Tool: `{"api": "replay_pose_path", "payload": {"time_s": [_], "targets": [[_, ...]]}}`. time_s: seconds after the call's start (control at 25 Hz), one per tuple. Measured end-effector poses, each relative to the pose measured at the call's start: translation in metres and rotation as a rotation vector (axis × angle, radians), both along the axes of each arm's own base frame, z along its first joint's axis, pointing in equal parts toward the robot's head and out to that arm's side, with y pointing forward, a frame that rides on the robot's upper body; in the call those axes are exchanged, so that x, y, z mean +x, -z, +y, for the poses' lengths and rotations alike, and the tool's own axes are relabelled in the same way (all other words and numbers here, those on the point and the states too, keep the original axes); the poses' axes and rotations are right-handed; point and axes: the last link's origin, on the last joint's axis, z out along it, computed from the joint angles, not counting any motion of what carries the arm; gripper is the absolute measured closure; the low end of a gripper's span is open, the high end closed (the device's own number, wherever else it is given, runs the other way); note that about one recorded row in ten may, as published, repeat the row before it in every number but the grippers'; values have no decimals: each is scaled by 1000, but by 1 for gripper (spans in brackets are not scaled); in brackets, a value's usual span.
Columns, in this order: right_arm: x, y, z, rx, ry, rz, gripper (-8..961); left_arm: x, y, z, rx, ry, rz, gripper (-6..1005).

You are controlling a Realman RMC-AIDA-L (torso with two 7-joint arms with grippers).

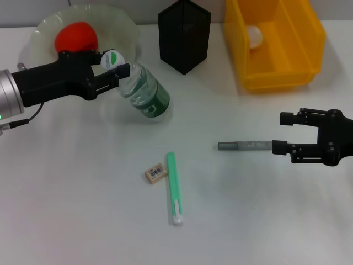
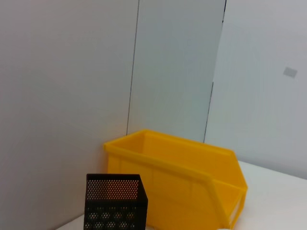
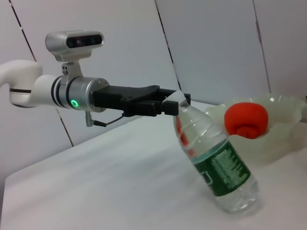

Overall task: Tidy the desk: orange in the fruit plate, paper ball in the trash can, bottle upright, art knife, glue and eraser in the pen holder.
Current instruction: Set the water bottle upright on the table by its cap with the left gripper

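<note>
Left hand (image 1: 113,70) is clamped on the cap end of the bottle (image 1: 144,93), tilted w/ its base on the tabletop (image 1: 83,210), prob. mid-way to standing it up. Right hand (image 1: 284,134) hovers, fingers apart, by the grey stick (image 1: 244,146) (glue or knife, can't tell).

One of each on a white desk, two grippers among them

Counted across the views: one orange (image 1: 76,36) in one fruit plate (image 1: 126,22); one bottle (image 1: 144,93); one pen holder (image 1: 184,36); one trash can (image 1: 287,49) with one paper ball (image 1: 255,35) inside; one eraser (image 1: 155,173); one green stick (image 1: 174,187); one grey stick (image 1: 244,146). Two grippers show, the left gripper (image 1: 116,74) and the right gripper (image 1: 282,132). One camera module (image 3: 74,42) rides the left arm.
</note>
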Motion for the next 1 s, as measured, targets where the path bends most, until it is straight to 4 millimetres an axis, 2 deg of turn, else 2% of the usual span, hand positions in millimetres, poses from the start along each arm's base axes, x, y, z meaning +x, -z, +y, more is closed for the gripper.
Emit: {"api": "replay_pose_path", "payload": {"time_s": [0.44,1.0], "targets": [[0,0,0,1,0,0,143,6,-6,-2,5,25,-50,552],[-2,0,2,4,-4,5,144,-3,-16,-8,35,13,-81,553]]}}
